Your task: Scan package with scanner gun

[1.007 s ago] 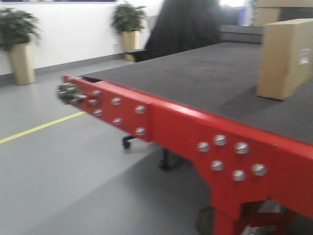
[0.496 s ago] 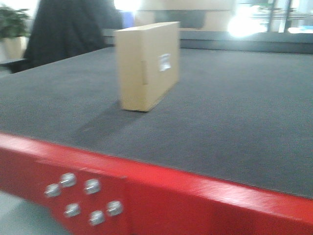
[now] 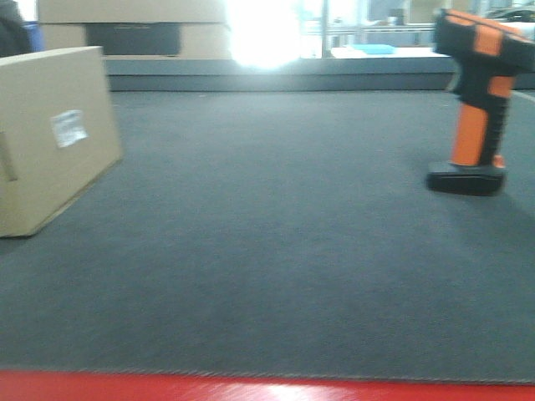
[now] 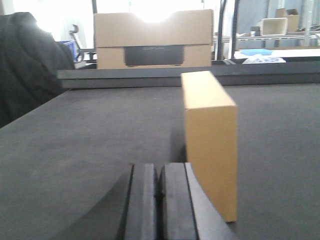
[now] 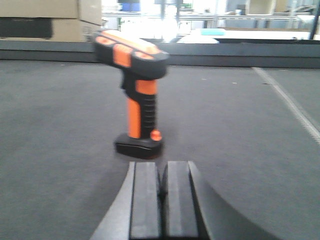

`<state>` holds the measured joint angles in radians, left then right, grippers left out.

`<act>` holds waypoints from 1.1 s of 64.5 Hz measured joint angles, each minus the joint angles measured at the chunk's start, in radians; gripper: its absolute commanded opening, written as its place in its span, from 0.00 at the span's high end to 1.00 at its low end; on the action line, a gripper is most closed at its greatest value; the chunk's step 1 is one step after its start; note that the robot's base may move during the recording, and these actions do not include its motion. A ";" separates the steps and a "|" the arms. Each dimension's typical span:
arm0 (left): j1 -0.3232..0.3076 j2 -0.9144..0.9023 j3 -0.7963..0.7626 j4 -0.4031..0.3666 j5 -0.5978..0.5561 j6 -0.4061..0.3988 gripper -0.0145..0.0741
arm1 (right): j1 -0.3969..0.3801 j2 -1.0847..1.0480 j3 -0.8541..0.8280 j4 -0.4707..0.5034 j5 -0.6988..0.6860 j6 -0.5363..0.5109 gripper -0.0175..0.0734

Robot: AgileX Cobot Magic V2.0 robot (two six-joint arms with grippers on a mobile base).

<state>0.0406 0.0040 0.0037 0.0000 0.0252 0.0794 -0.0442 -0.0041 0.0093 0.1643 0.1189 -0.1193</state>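
The package [image 3: 50,138], a tan cardboard box with a small white label, stands on edge at the left of the dark mat; it also shows just ahead and to the right of my left gripper [image 4: 160,172], which is shut and holds nothing. The package [image 4: 210,140] shows its narrow side there. The scanner gun [image 3: 476,100], black with orange stripe and handle, stands upright on its flat foot at the right. In the right wrist view the scanner gun [image 5: 137,90] stands a short way ahead of my right gripper [image 5: 164,170], shut and empty.
The dark mat [image 3: 276,217] has a red frame edge [image 3: 251,388] at the front. A pale box with a dark printed panel [image 4: 152,42] sits beyond the far edge. A chair draped with a dark coat [image 4: 27,65] is at the back left. Shelving stands behind.
The front view has swept to the right: the package slid from centre to the left edge, the scanner gun has come into view, and the red frame dropped to the bottom.
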 measured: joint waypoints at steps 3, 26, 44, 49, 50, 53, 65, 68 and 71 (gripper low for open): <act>0.000 0.000 0.000 0.000 0.000 0.000 0.96 | 0.000 0.000 0.000 0.000 0.000 0.000 0.99; 0.000 0.000 0.000 0.000 0.000 0.000 0.96 | 0.000 0.000 0.000 0.000 0.000 0.000 0.99; 0.000 0.000 0.000 0.000 0.000 0.000 0.96 | 0.000 0.000 0.000 0.000 0.000 0.000 0.99; 0.000 0.000 0.000 0.000 0.000 0.000 0.96 | 0.000 0.000 0.000 0.000 0.000 0.000 0.99; 0.000 0.000 0.000 0.000 0.000 0.000 0.96 | 0.000 0.000 0.000 0.000 0.000 0.000 0.99; 0.000 0.000 0.000 0.000 0.000 0.000 0.96 | 0.000 0.000 0.000 0.000 0.000 0.000 0.99; 0.000 0.000 0.000 0.000 0.000 0.000 0.96 | 0.000 0.000 0.000 0.000 0.000 0.000 0.99; 0.000 0.000 0.000 0.000 0.000 0.000 0.96 | 0.000 0.000 0.000 0.000 0.000 0.000 0.99; 0.000 0.000 0.000 0.000 0.000 0.000 0.96 | 0.000 0.000 0.000 0.000 0.000 0.000 0.99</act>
<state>0.0406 0.0040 0.0037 0.0000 0.0252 0.0794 -0.0442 -0.0041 0.0093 0.1643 0.1189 -0.1193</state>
